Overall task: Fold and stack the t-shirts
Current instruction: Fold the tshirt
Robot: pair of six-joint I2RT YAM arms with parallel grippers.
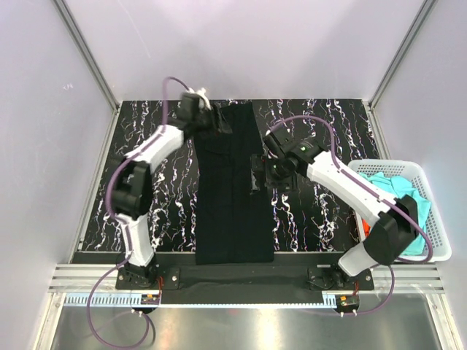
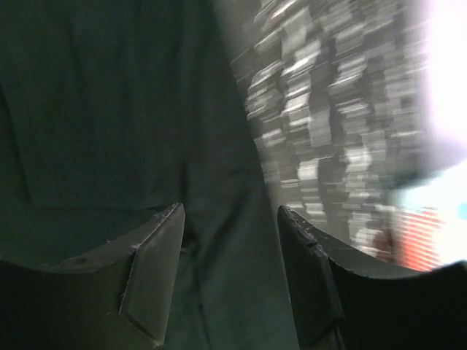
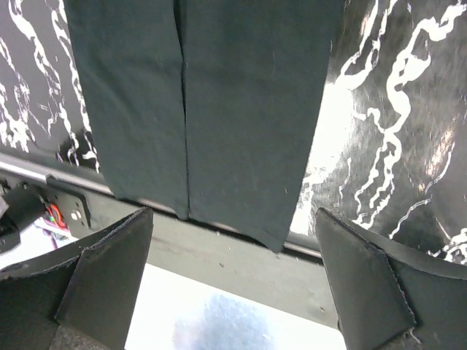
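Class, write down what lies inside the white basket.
The basket holds turquoise cloth, with a sliver of orange-red cloth at its left edge. The right arm covers part; anything beneath the turquoise is hidden.

The left arm [image 1: 153, 153] reached forward and inward from its base, elbow bent out to the side. The left gripper [image 1: 210, 120] was far out, its jaws partly apart. The right arm [image 1: 350, 186] leaned in toward the centre. The right gripper [image 3: 233, 211] pointed downward, jaws spread wide.
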